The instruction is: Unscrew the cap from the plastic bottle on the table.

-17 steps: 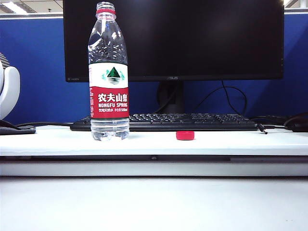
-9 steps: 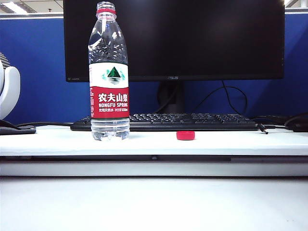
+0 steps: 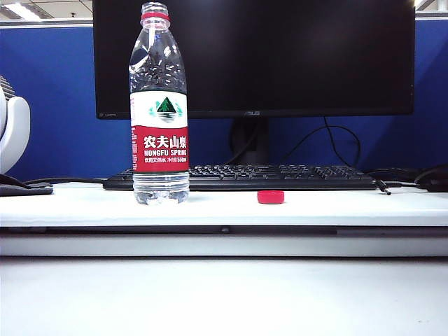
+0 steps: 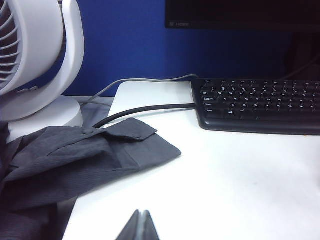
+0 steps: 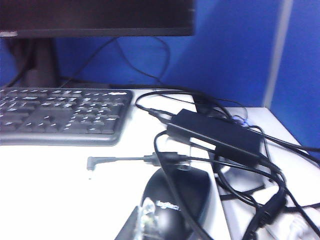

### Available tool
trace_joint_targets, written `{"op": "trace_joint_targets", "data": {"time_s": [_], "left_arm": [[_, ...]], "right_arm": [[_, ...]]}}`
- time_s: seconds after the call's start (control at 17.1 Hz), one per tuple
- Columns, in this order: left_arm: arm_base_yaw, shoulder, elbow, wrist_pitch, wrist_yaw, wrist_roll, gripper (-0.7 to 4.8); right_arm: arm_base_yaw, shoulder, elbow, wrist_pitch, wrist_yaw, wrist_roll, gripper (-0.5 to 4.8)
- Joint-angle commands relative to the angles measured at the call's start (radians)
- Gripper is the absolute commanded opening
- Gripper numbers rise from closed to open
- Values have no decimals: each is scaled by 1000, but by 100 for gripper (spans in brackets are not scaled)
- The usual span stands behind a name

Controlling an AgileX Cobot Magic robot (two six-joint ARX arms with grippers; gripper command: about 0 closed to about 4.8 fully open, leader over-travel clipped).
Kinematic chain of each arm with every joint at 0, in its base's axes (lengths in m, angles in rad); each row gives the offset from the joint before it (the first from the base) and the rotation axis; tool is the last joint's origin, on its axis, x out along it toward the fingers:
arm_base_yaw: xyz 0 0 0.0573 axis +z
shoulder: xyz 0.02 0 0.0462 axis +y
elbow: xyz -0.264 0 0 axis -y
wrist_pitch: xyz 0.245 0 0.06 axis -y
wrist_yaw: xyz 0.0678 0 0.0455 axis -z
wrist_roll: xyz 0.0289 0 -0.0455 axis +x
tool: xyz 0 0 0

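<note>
A red cap (image 3: 270, 197) lies flat on the white desk (image 3: 350, 208), off the bottle (image 3: 159, 112) and well to its right, in front of a keyboard (image 3: 280, 176). The clear bottle stands upright, its mouth bare above a red neck ring, its label red and white. The unscrewing looks done; a clean finish means keeping both arms away so nothing tips. The left claw (image 4: 139, 227) and right claw (image 5: 142, 220) are both pinched closed, empty, back near the desk ends.
</note>
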Motion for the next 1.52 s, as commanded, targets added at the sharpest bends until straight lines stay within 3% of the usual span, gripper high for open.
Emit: {"op": "trace_joint_targets", "data": {"time_s": [0.06, 1.52], "left_arm": [[2, -2, 1, 7, 4, 1, -5], [2, -2, 1, 6, 4, 1, -5]], "right_arm": [[14, -2, -8, 24, 2, -7, -6], [53, -2, -8, 19, 27, 12, -6]]}}
